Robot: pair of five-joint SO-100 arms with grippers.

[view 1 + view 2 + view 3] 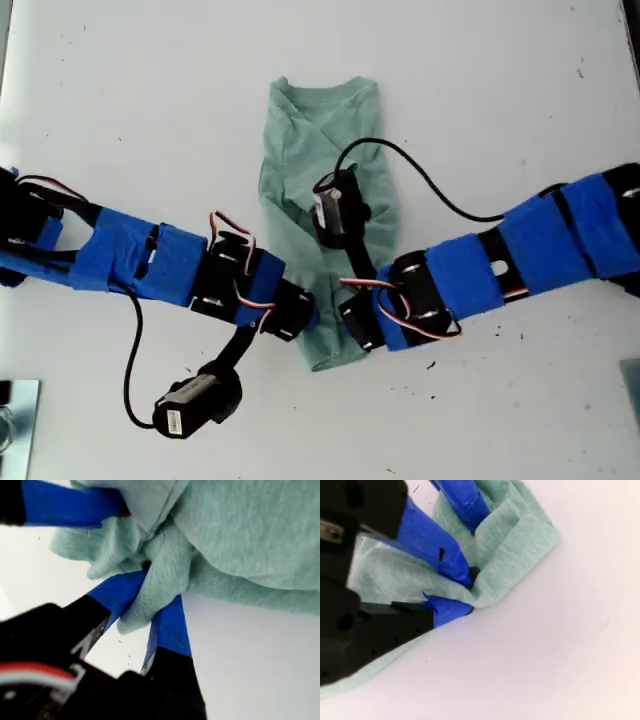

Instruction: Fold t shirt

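The mint-green t shirt (320, 130) lies on the white table (130, 110) as a narrow lengthwise bundle, collar end toward the exterior view's top. Both arms meet at its lower end. My first gripper (306, 320) (160, 585) comes in from the exterior view's left and is shut on a bunched fold of the t shirt (240, 535). My second gripper (347, 318) (470, 592) comes from the exterior view's right and is shut on the layered edge of the t shirt (520, 535) near a corner. The two grippers sit close together. The cloth under the arms is hidden.
A wrist camera (335, 205) hangs over the middle of the shirt, and the other wrist camera (195, 405) hangs over the table near the exterior view's bottom left. A metal piece (15, 420) sits at the exterior view's bottom left corner. Black cables loop off both arms.
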